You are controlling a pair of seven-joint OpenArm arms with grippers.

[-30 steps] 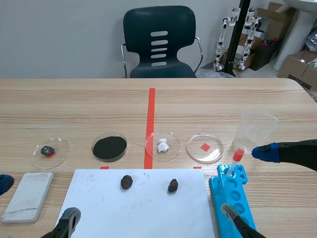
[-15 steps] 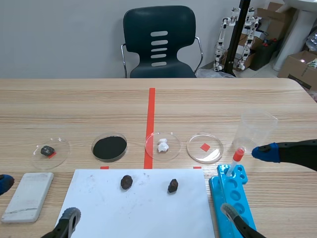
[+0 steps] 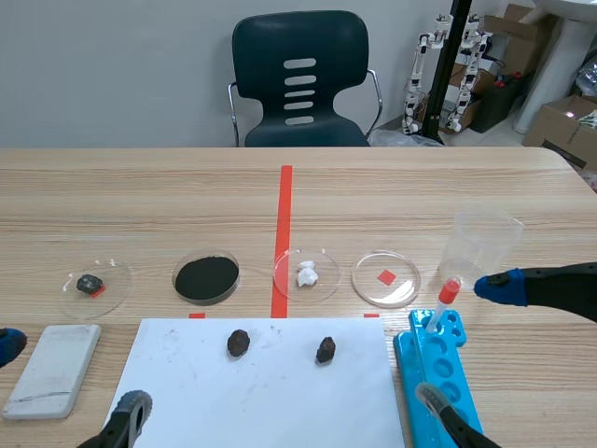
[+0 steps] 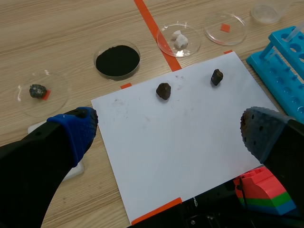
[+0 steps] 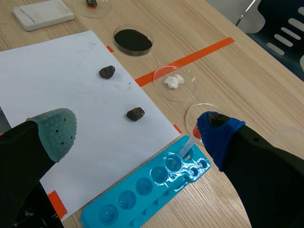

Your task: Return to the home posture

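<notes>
Now, left gripper [image 4: 166, 130] and right gripper [image 5: 135, 129] both spread empty at the lower corners, I should lift clear of the blue rack [image 3: 448, 369].

The right arm's fingers [image 5: 52, 130] stand spread wide apart above the tabletop [image 5: 247, 80], one with a grey-green pad, the other with a blue one, and nothing is held between them. Under them lies a white sheet of paper [image 5: 61, 76] with two dark stones on it, one on the left [image 5: 107, 71] and one on the right [image 5: 135, 114]. Just right of the sheet lies a blue rack [image 5: 147, 190], and a thin tube with a red top [image 5: 187, 145] leans in its far end. Beyond the sheet stand a dish of black powder [image 5: 133, 40], a dish with white lumps [image 5: 174, 81] and a clear dish [image 5: 197, 111] partly hidden by the blue pad. An orange tape line [image 5: 199, 53] runs between the first two. A white block [image 5: 42, 13] lies left of the sheet.
</notes>
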